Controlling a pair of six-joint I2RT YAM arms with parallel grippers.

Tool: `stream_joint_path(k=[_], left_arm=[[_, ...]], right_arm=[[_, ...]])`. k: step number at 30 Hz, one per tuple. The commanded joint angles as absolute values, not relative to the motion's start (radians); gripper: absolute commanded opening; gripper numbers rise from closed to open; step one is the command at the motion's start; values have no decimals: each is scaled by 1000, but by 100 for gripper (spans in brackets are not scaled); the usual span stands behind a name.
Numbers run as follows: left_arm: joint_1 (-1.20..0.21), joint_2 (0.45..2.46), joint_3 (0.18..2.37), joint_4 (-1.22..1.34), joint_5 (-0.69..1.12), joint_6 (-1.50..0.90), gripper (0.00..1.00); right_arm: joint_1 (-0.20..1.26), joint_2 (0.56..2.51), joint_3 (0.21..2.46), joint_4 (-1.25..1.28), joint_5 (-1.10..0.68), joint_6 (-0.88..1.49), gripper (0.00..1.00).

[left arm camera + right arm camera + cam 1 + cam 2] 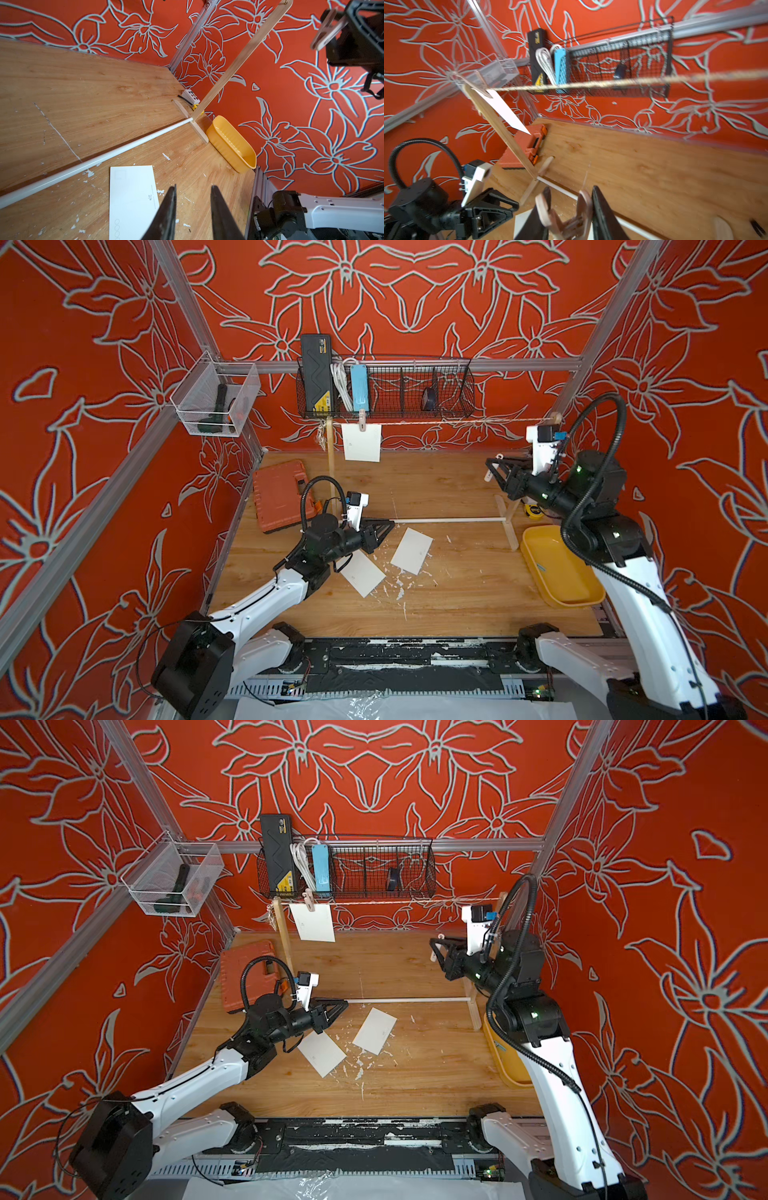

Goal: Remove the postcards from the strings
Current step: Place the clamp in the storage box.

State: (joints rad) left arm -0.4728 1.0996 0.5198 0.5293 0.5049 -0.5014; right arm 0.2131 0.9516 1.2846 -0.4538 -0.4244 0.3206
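A scuffed wooden tabletop (457,597), flecked with white paint chips, sits inside red walls (415,290) patterned with pale flower outlines and framed by aluminium rails. A black wire basket (440,402) hangs on the back rail, just above the string (457,421). One postcard (361,443) hangs pegged near the string's left end. A second postcard (411,549) and a third postcard (363,577) lie flat on the wood. The left gripper (390,525) hovers beside the second postcard, jaws parted and empty. The right gripper (571,191), raised under the string, is clenched on a loose clothespeg (564,218). The second postcard's fine print and row of circles are too small to read.
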Motion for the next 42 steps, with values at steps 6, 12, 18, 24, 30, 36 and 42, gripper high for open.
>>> stream_joint_path(k=[6, 12, 18, 24, 30, 36, 42], left_arm=[[-493, 1078, 512, 523, 514, -514, 29], [-519, 1081, 509, 508, 501, -520, 29], [-569, 1060, 493, 467, 443, -504, 29], [-587, 1047, 464, 454, 424, -513, 30], [-596, 1042, 451, 454, 416, -519, 29], [-596, 1011, 439, 435, 395, -513, 30], [-596, 958, 422, 414, 370, -504, 31]], right_arm=[[157, 738, 1043, -608, 7, 394, 33], [95, 696, 940, -689, 236, 463, 33], [18, 702, 816, -655, 314, 538, 33], [-103, 733, 722, -588, 320, 584, 33], [-245, 797, 646, -500, 254, 638, 33], [-326, 868, 603, -419, 216, 669, 35], [-362, 929, 570, -371, 183, 689, 37]])
